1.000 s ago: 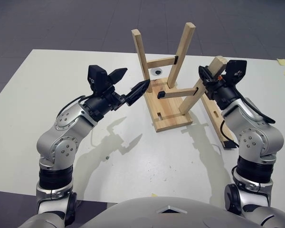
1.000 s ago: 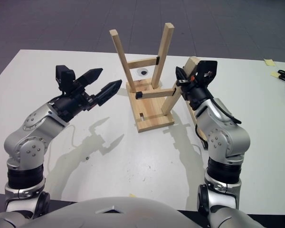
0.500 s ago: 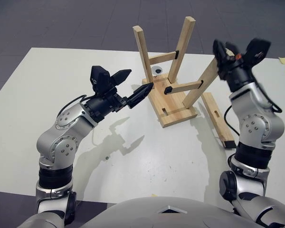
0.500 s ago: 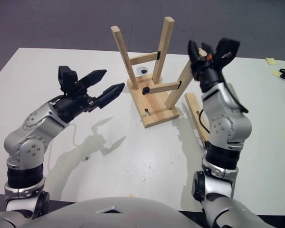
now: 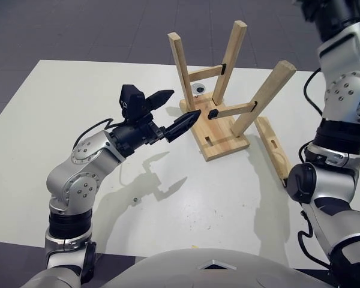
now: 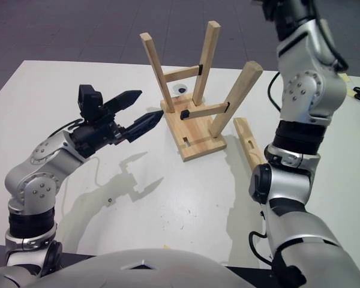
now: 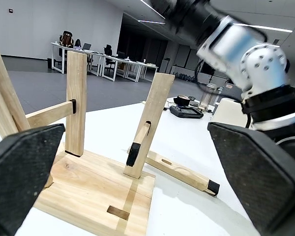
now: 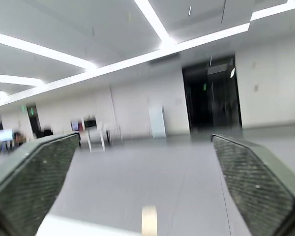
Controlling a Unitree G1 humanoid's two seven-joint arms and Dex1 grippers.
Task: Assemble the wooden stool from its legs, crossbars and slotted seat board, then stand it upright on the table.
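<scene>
The seat board, legs and crossbars are pale blond wood with fine grain, and the crossbars end in black caps. A loose leg at 3 o'clock of the board is the same wood, black-tipped. The worktop is white. The left tool is black. The right tool has dark grey, cross-hatched pads.

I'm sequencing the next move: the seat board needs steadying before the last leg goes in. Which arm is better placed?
Probably left. The left gripper hovers open right beside the seat board, while the right gripper is raised high, well clear of it.
</scene>
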